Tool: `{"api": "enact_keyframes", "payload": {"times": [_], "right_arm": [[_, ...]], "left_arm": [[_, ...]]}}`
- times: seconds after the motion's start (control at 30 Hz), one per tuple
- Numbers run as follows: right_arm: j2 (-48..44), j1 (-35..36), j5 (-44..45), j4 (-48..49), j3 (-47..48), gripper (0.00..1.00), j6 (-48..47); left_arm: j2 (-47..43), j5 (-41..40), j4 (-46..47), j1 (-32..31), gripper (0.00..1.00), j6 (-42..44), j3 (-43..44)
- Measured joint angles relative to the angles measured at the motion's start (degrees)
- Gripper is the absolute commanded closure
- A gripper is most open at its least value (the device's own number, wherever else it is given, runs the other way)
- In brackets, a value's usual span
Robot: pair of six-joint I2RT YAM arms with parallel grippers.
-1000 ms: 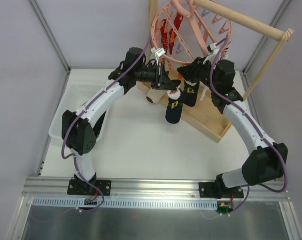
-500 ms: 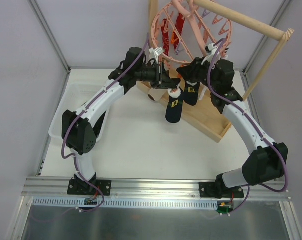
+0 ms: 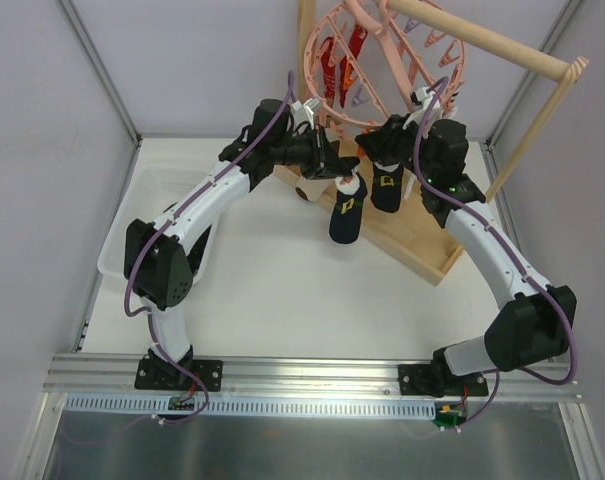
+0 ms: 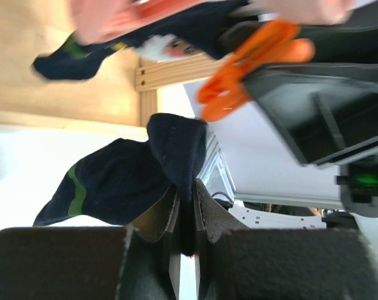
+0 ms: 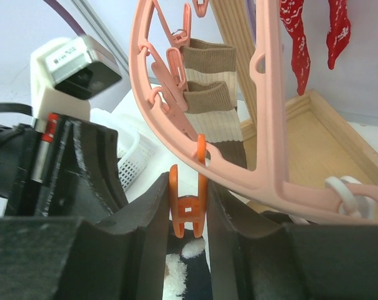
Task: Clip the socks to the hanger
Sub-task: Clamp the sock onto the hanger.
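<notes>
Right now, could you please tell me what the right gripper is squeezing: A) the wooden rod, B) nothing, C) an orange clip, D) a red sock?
C: the right wrist view shows the right gripper shut on the orange clip hanging under the pink hanger.

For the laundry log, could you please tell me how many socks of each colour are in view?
Dark navy socks: 2
Red socks: 2
Brown-and-white striped socks: 2
Total: 6
</notes>
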Motion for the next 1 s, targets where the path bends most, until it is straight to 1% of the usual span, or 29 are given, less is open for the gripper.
{"api": "enact_keyframes", "payload": {"times": [0.13, 0.37, 0.63, 1.0], "right_arm": [[0.00, 0.04, 0.22, -0.59, 0.33, 0.99, 0.00], [0.00, 0.09, 0.31, -1.07, 0.61, 0.99, -0.02], [0.00, 0.98, 0.87, -1.01, 0.61, 0.99, -1.36], [0.00, 1.62, 1.68, -0.92, 0.61, 0.99, -2.62]], "left_arm": [[0.00, -0.98, -0.17, 0.00, 1.00, -0.11, -1.68], [0.00, -1.44, 0.04, 0.00, 1.00, -0.20, -1.70], [0.11, -1.31, 0.20, 0.00, 1.00, -1.90, 1.33], [1.38, -0.83, 0.13, 0.00, 1.00, -2.82, 1.88]]}}
